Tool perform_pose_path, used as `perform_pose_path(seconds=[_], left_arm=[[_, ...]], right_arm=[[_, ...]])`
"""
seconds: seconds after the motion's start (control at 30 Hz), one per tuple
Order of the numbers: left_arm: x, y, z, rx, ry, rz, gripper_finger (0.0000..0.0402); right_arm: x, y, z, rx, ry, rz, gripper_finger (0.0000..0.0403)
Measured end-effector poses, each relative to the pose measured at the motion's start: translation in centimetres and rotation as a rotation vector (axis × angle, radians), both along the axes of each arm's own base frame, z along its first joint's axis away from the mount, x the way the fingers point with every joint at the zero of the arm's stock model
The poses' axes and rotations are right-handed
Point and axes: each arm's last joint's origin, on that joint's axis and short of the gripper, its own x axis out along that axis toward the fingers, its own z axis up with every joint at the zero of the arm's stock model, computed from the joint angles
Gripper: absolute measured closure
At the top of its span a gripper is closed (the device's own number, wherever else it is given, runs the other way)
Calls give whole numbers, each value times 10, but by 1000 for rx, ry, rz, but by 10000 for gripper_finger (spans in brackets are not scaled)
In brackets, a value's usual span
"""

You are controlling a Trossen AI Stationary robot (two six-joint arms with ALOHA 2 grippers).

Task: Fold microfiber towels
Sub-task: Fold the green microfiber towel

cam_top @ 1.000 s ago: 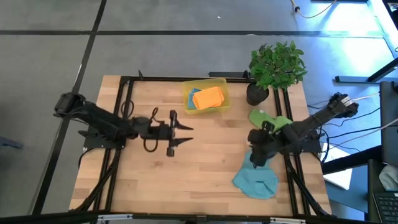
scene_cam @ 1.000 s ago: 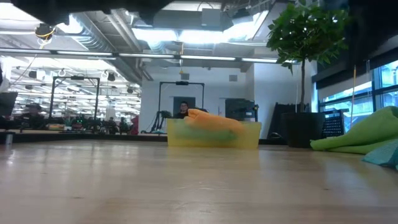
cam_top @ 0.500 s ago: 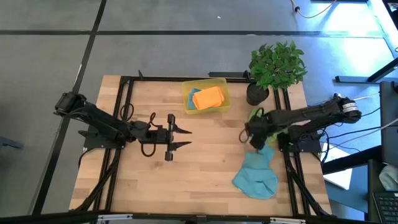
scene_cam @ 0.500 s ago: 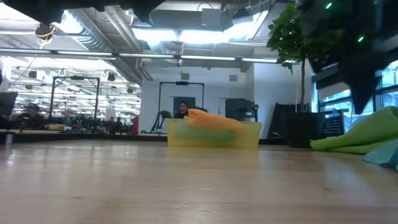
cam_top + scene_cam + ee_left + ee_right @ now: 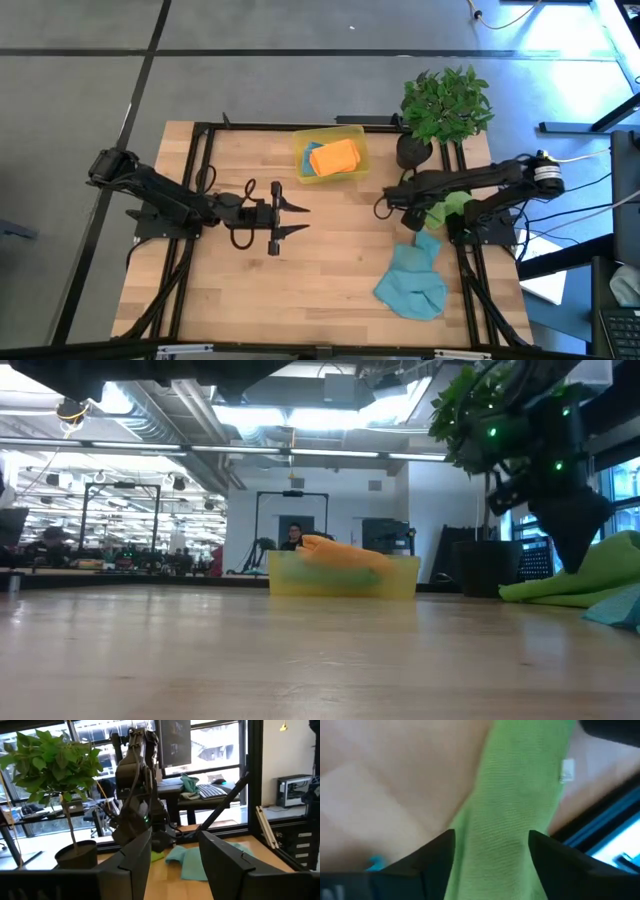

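A green towel lies crumpled at the table's right edge, also seen in the low view. My right gripper points steeply down over its left end, fingers apart, with green cloth filling the gap. A teal towel lies bunched near the front right. An orange towel sits in the yellow bin. My left gripper hovers open at mid-table, pointing level toward the right, with nothing between its fingers. My right gripper comes at the green towel from above, fingers apart on either side of a long stretch of the cloth. Whether the fingertips touch the cloth I cannot tell.
A potted plant stands at the far right corner, just behind the right arm. The yellow bin sits at the far middle. Bare wood lies between the two grippers and along the front left.
My right gripper has left the teal towel, swinging toward the far edge and coming down over the green towel. The teal towel stayed put.
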Motion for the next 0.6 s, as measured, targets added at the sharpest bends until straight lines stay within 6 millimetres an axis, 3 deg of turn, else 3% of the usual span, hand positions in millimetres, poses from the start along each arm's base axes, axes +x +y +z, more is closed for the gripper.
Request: perform_pose_path(seconds=[0.1, 0.2, 0.33, 0.5, 0.6], left_arm=[[0, -1, -1, -6, 6, -6, 244], [0, -2, -1, -5, 13, -7, 244], [0, -2, -2, -4, 17, -7, 244], [0, -2, -3, -3, 25, -7, 244], [0, -2, -3, -2, 30, -7, 244]], right_arm=[[1, -4, -7, 1, 64, -23, 138], [3, -5, -14, 7, 106, -22, 163], [5, -5, -20, 49, 138, 4, 241], [9, 0, -13, 77, 94, 23, 379], [17, 9, 3, 73, 5, 68, 387]])
